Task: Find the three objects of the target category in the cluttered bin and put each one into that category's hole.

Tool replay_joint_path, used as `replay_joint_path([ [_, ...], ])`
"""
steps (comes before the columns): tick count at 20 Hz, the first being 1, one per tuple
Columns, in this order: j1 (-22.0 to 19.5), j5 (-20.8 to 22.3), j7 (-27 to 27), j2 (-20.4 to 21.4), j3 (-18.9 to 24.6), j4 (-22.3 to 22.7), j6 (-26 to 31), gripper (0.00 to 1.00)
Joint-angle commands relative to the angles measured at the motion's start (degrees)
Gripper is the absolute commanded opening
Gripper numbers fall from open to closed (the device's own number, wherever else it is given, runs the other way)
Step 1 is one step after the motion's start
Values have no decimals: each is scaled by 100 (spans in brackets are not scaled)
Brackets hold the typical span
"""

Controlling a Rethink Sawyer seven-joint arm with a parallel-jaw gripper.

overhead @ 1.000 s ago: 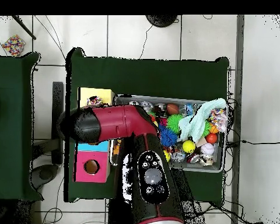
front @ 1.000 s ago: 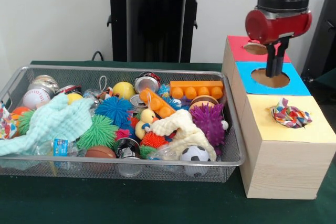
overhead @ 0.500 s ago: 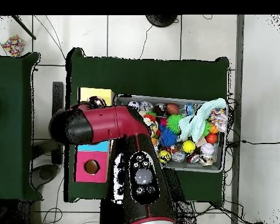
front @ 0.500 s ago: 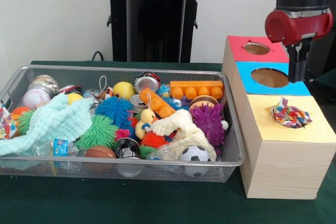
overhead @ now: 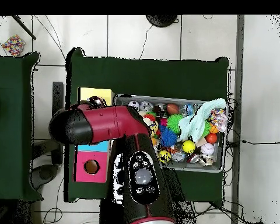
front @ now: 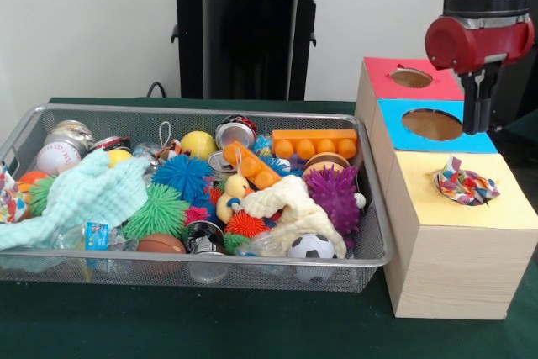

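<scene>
Claw (front: 477, 111) hangs above the right edge of the blue-topped hole (front: 432, 124), fingers pressed together, nothing in them; red arm (overhead: 110, 123) covers the middle of the box row from overhead. A multicoloured crumpled cloth sits in the yellow-topped hole (front: 467, 187), partly sticking out; red-topped hole (front: 411, 78) behind shows nothing inside. Wire bin (front: 376, 237) on the green tabletop (front: 252, 325) stays full: spiky balls, rubber duck (front: 234, 197), soccer ball (front: 312, 248), baseball (front: 57, 157), cans, cloths.
</scene>
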State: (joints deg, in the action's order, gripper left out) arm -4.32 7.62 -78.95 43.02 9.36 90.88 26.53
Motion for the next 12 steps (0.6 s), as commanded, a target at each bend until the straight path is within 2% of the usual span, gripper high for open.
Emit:
replay_joint_path([
  [1, 98, 140, -712, -237, -175, -143, 696, 0],
  [12, 259, 165, -784, -582, -354, -210, 479, 0],
])
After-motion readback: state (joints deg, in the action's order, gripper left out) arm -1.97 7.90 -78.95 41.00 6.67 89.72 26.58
